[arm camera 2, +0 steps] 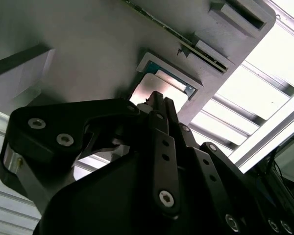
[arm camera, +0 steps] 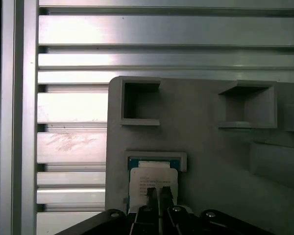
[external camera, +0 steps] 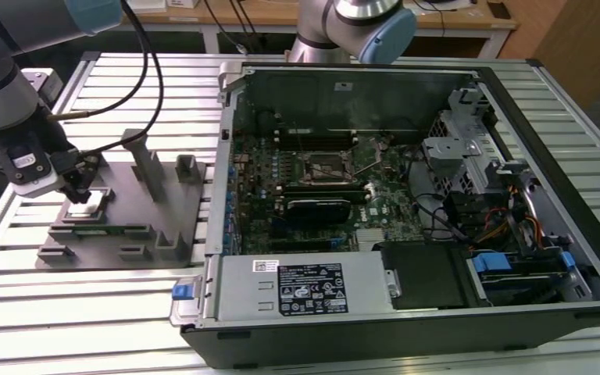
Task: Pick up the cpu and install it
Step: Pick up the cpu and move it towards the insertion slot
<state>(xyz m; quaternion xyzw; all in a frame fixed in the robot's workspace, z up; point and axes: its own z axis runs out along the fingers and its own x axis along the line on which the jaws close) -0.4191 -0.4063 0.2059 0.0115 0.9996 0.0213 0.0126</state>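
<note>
First wrist view had the hand [arm camera: 157, 192] nearest the lens, its two dark fingers [arm camera: 149, 195] drawn close together with only a thin slit between them and nothing visible in that slit. The tips sat over the middle of the cpu [arm camera: 142, 177]; whether they touched it could not be told. The cpu lay flat in a framed pocket [arm camera: 157, 156] at the edge of a grey holder plate [arm camera: 210, 161], with a blue strip showing along the pocket's inner edge. Faint lines of print crossed the pale silvery top, too fine to read. Past it stood two square open pockets [arm camera: 139, 100], and beyond the plate ran the slatted aluminium tabletop [arm camera: 73, 107].

In the second wrist view the hand [arm camera 2: 157, 95] pointed at the same bright cpu [arm camera 2: 152, 84] on the holder plate [arm camera 2: 88, 49].

From the exterior view, a grey power-supply box [external camera: 237, 289] lay closest, bearing a large black label and a small white one [external camera: 305, 291] whose writing was not legible. It sat in an open computer case [external camera: 383, 344] lying on its side on the tabletop [external camera: 71, 312]. Farther in was the motherboard [external camera: 269, 168] with its square socket [external camera: 326, 166]. Towards the exterior view's left, well apart from the socket, the hand [external camera: 74, 191] hung over the cpu [external camera: 91, 205] on the holder plate [external camera: 123, 195], near a long green circuit strip [external camera: 102, 229]. At the far side stood a robot-arm joint with a pale blue cap [external camera: 389, 35].
</note>
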